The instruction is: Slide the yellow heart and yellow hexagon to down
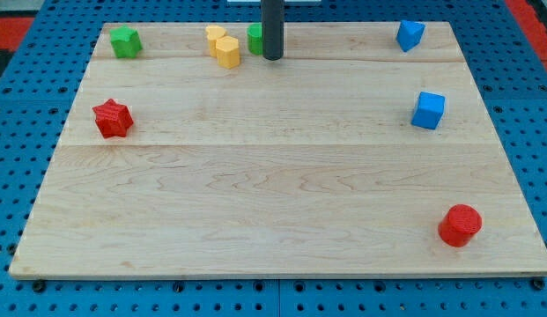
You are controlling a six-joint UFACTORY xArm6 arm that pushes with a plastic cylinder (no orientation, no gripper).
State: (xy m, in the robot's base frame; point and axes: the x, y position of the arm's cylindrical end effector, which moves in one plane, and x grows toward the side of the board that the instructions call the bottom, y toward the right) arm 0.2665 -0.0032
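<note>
The rod is the only part of the arm that shows. It is a straight, round bar, dark grey to near black, plain and smooth, with a faint paler sheen running down its left side. It keeps one even thickness along its whole visible length. No cables, screws or markings show on it. My tip [272, 58] is cut flat and blunt, the same dark colour as the rest.
</note>
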